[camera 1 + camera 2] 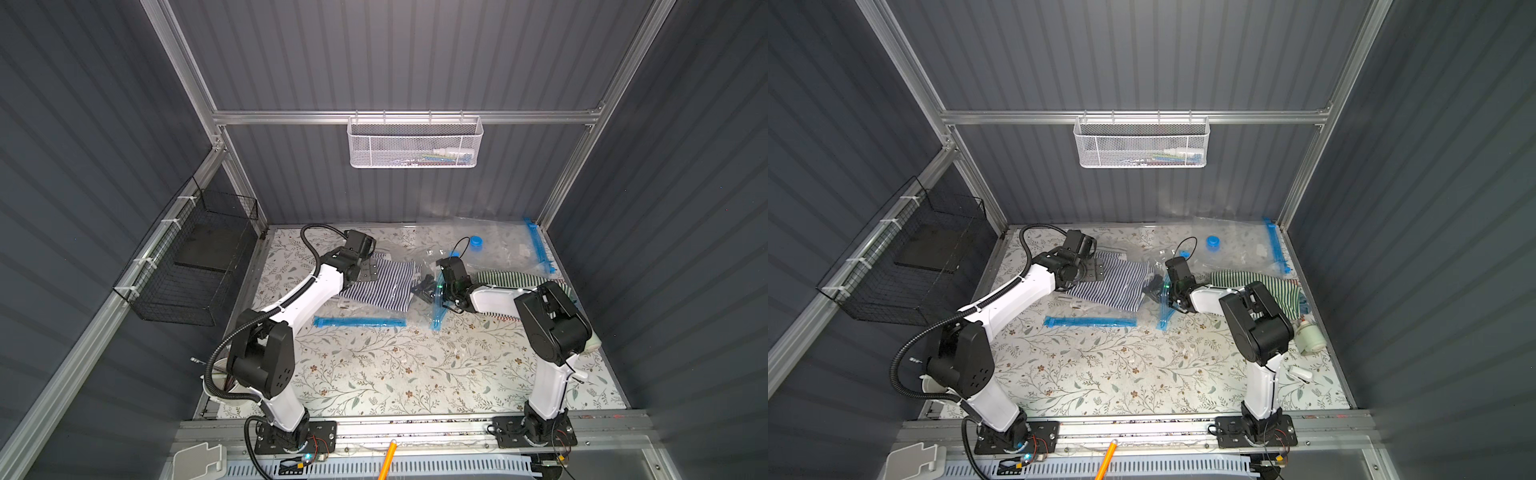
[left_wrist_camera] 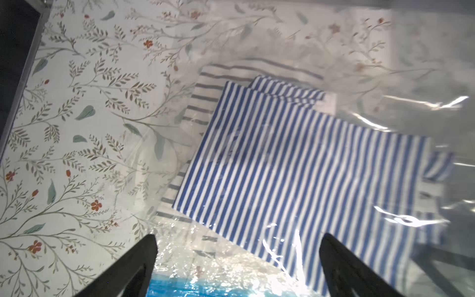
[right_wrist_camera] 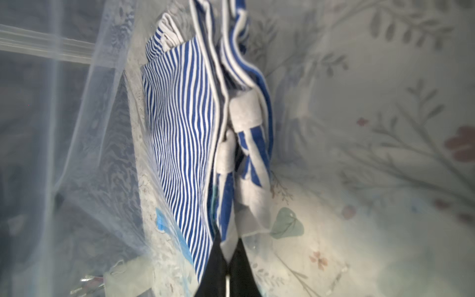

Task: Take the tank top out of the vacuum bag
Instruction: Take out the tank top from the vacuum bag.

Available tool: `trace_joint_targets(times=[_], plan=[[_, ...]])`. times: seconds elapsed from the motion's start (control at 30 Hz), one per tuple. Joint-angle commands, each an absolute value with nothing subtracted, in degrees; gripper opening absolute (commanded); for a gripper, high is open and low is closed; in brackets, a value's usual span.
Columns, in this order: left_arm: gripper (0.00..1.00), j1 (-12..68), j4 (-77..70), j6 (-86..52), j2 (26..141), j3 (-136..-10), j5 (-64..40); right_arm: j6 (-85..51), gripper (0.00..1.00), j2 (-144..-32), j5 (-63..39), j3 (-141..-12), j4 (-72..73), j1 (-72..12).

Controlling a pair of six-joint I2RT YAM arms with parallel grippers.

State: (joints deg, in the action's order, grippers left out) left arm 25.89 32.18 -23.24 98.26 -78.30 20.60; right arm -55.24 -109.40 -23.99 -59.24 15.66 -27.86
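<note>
Setting: Dark grey ribbed walls enclose a floral-printed tabletop (image 1: pixel 395 374). A white mesh basket (image 1: pixel 413 143) hangs on the back rail.
Top views, garment: The blue-and-white striped tank top (image 1: pixel 386 286) lies at frame centre inside a clear plastic vacuum bag (image 1: pixel 422 311). The bag's blue zip strip (image 1: pixel 359 322) sits just below the garment.
Top views, arms: The left gripper (image 1: pixel 1090 268) is at the garment's left edge and the right gripper (image 1: pixel 1156 284) at its right edge. A green-and-white striped cloth (image 1: pixel 515 278) lies near the right edge, beside the right arm.
Left wrist: Its fingers (image 2: pixel 138 262) are spread wide and hold nothing, just above the crinkled film. The tank top (image 2: pixel 295 167) shows through the plastic in the right half of the frame.
Right wrist: The jaws are pinched tight on the garment's white hem at bottom centre (image 3: pixel 227 246). Bag film (image 3: pixel 90 128) billows at the left of the frame.
Step, as judged: Drawing the garment out through the bag's mouth.
Doing it well: The left gripper should probably pin the film or zip strip first, or the bag will travel with the cloth. The right should then pull low, steady and straight through the mouth. The limp fabric may bunch or snag on the zip.
</note>
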Motion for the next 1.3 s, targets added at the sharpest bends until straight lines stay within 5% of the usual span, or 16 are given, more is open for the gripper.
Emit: trace_joint_targets(times=[0.0,1.0,1.27], plan=[[1.00,23.0,32.7,-23.6,100.7,-76.7,20.9,-54.4,0.00,-107.7,-23.1,-57.0,15.4,-26.8],[0.99,12.1,27.2,-23.2,115.3,-77.5,18.9,-52.3,0.00,-104.2,-21.8,-51.6,14.1,-24.3],[0.92,9.9,25.8,-23.8,118.5,-76.9,15.4,-52.3,0.00,-102.0,-20.9,-49.3,14.6,-22.9]])
